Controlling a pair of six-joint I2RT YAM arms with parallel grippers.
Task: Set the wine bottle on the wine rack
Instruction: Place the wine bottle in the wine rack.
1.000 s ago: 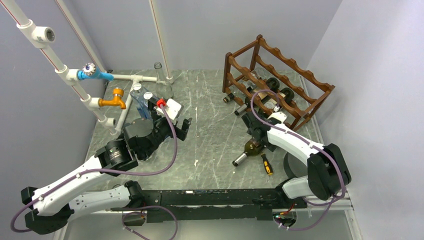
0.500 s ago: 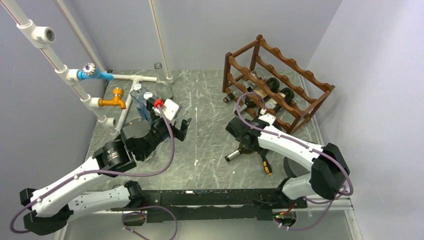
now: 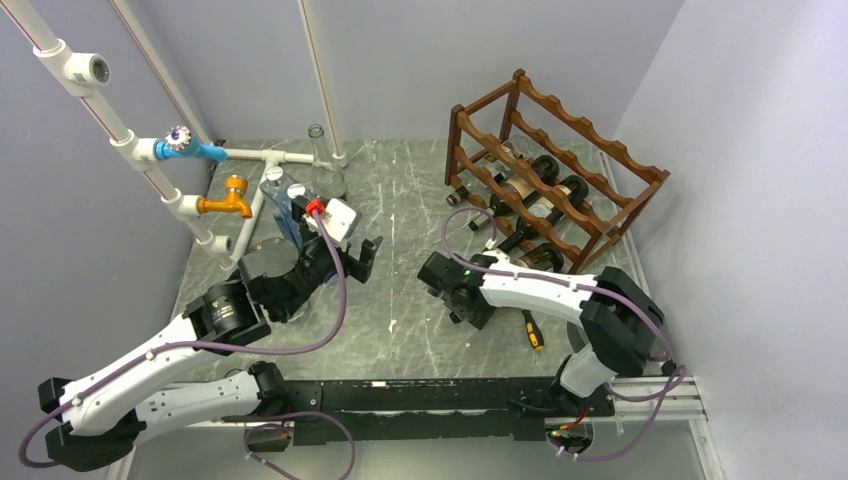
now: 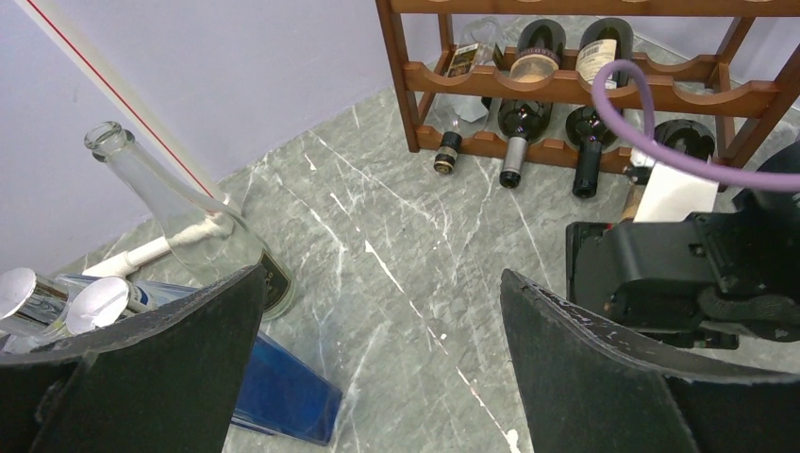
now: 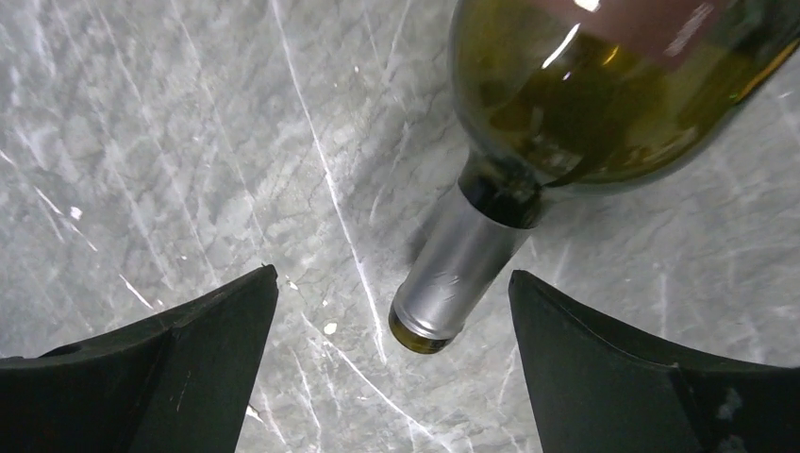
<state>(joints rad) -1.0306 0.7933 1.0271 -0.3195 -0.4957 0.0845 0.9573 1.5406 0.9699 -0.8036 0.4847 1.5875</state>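
— Bottle (image 5: 575, 104) position?
— Lying on table (image 5: 170, 142), apart from rack (image 3: 560, 150); neck between right gripper's (image 5: 391, 278) wide-open jaws, not gripped.
— Left gripper (image 4: 382, 276)?
— Jaws wide open, empty.

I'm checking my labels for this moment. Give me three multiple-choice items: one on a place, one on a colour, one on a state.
1. Where does the green wine bottle lie?
A. on a wall shelf
B. on the table, under the right gripper
C. on the floor

2. What colour is the foil on its neck?
A. red
B. blue
C. silver

3. How do the right gripper's jaws stand?
A. open, astride the neck
B. shut on the neck
C. shut, empty

Answers: 1 B, the right wrist view shows it on the marble; 2 C, the foil shines silver; 3 A, a finger stands clear on each side of the neck.
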